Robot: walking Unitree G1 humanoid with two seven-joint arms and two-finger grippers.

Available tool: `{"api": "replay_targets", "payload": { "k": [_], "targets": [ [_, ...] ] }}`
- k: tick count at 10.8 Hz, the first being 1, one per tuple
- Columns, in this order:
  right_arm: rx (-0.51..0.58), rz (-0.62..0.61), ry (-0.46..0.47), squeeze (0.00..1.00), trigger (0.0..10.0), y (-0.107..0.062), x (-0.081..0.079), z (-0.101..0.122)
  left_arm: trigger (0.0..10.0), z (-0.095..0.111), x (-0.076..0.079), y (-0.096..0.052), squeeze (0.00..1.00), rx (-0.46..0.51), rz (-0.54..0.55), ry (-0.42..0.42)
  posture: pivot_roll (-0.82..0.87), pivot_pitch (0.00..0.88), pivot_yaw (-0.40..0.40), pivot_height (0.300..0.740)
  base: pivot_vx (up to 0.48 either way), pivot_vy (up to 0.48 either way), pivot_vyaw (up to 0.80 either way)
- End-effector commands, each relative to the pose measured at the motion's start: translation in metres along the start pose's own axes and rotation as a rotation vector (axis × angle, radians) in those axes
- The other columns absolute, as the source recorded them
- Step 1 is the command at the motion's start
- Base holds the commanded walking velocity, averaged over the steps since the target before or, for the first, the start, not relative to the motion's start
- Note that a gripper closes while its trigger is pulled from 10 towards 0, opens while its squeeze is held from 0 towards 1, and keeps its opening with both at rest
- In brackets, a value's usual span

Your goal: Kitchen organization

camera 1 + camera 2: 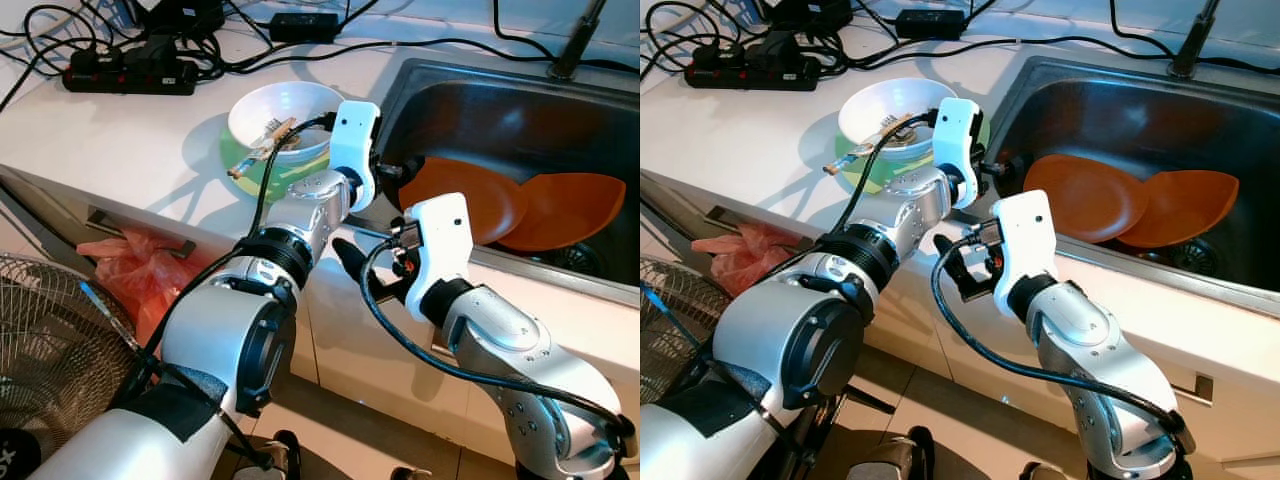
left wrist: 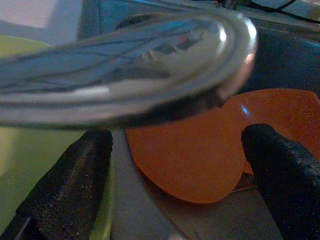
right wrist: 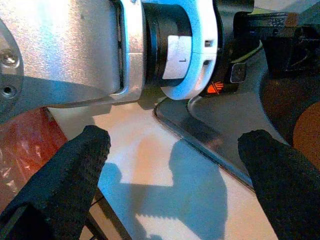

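The job looks like getting the orange plates (image 1: 470, 195) out of the sink (image 1: 440, 85). Two of them lie in it, one leaning over the other. The nearer plate sits close to the sink's left wall. I think the step now is to reach in and grab that plate by its edge.

To do it well, the left claw (image 2: 175, 165) should go down slowly until one finger is over the rim and one is under it. Then it should squeeze and lift gently, so the plate does not slide or bang the metal wall. A plate can slip, so a firm hold on the edge is best.

The left arm (image 1: 300, 215) stretches out over the front of the desk (image 1: 120, 140), and its claw is at the sink's left edge, pointing at the plates. Its fingers are wide apart and hold nothing. The right claw (image 3: 172, 165) hangs lower, in front of the desk, just beside the left wrist. Its fingers are spread apart too and hold nothing.

A white bowl (image 1: 285, 115) with chopsticks (image 1: 262, 148) in it sits on the desk behind the left arm.
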State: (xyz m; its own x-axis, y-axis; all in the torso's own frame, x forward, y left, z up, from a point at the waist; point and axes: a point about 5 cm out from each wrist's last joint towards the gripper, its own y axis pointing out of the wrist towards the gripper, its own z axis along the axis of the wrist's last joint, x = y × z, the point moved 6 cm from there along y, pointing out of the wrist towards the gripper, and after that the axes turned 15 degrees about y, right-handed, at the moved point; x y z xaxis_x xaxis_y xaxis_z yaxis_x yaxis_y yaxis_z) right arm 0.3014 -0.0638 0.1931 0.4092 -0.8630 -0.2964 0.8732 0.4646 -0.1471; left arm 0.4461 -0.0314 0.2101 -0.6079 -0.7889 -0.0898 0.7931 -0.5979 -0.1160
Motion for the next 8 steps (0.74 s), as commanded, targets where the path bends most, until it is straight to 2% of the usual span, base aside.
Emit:
{"api": "replay_targets", "payload": {
  "k": [1, 2, 4, 6, 8],
  "targets": [
    [0.005, -0.007, -0.003, 0.00, 10.0, 0.001, 0.001, 0.001, 10.0, -0.003, 0.003, 0.001, 0.00, -0.025, -0.009, 0.009, -0.15, 0.167, 0.101, 0.740, 0.000, 0.000, 0.00],
    [0.010, -0.007, -0.008, 0.00, 10.0, 0.003, 0.004, 0.002, 10.0, 0.009, -0.012, -0.002, 0.00, 0.017, 0.032, 0.055, -0.15, 0.153, 0.098, 0.740, 0.000, 0.000, 0.00],
    [0.023, -0.001, -0.022, 0.00, 10.0, 0.009, 0.005, 0.006, 10.0, 0.016, -0.037, -0.010, 0.00, 0.047, 0.107, 0.109, -0.13, 0.120, 0.095, 0.740, 0.000, 0.000, 0.00],
    [0.039, 0.002, -0.038, 0.00, 10.0, 0.014, 0.009, 0.011, 10.0, 0.021, -0.047, -0.014, 0.00, 0.085, 0.136, 0.139, -0.13, 0.081, 0.087, 0.740, 0.000, 0.000, 0.00],
    [0.056, 0.017, -0.059, 0.00, 10.0, 0.020, 0.009, 0.017, 10.0, 0.009, -0.049, -0.016, 0.00, 0.064, 0.134, 0.128, -0.13, 0.046, 0.083, 0.740, 0.000, 0.000, 0.00]
  ]
}}
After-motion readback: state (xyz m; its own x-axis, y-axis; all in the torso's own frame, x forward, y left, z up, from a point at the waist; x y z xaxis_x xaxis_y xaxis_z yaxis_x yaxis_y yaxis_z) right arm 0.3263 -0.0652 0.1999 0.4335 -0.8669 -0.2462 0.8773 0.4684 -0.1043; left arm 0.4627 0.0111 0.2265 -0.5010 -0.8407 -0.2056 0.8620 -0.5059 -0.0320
